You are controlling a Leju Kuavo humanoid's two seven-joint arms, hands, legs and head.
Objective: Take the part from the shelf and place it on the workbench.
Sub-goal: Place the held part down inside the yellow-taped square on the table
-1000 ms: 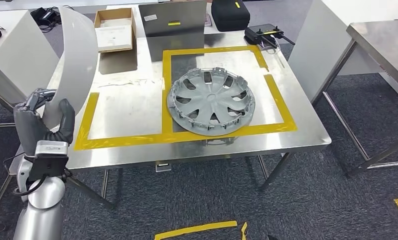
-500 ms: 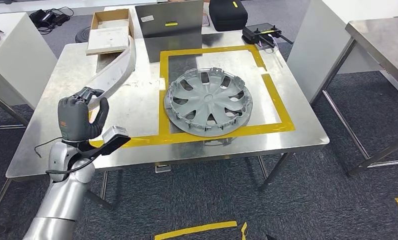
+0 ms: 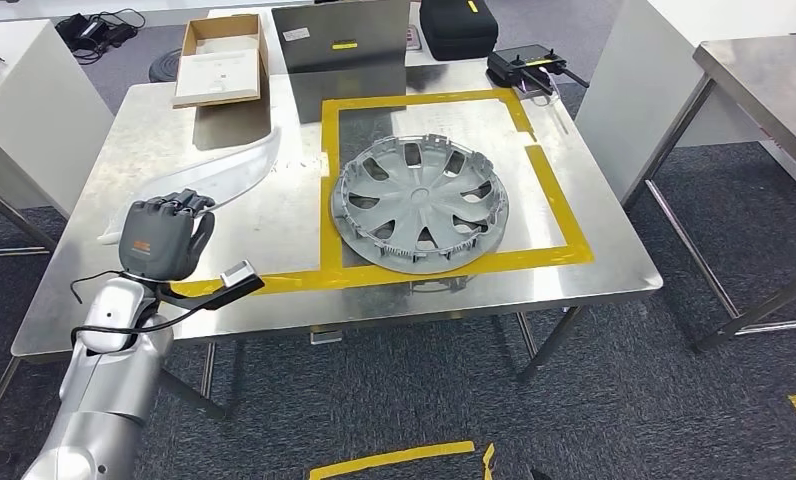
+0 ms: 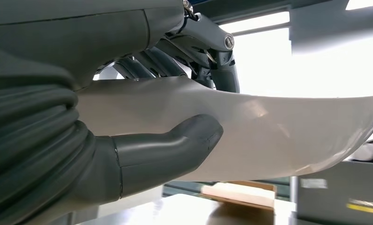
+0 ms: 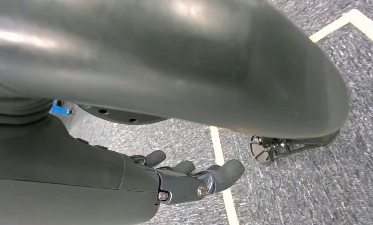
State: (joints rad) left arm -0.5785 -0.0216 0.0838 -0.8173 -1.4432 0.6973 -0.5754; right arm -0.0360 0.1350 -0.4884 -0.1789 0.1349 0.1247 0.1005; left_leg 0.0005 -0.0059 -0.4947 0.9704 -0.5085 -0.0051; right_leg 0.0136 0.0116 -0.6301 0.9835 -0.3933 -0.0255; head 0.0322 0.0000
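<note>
Over the table, left hand is gripping the white part, lowering it; next, set down and release.

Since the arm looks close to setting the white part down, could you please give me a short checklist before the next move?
1. Left hand grips the white curved part: ok, thumb wraps it.
2. Part over the workbench: ok.
3. Part fully resting on the workbench: cannot tell.
4. Part apart from the wheel cover: ok.
5. Part apart from the cardboard box: ok.
6. Right hand holds nothing: ok.
</note>
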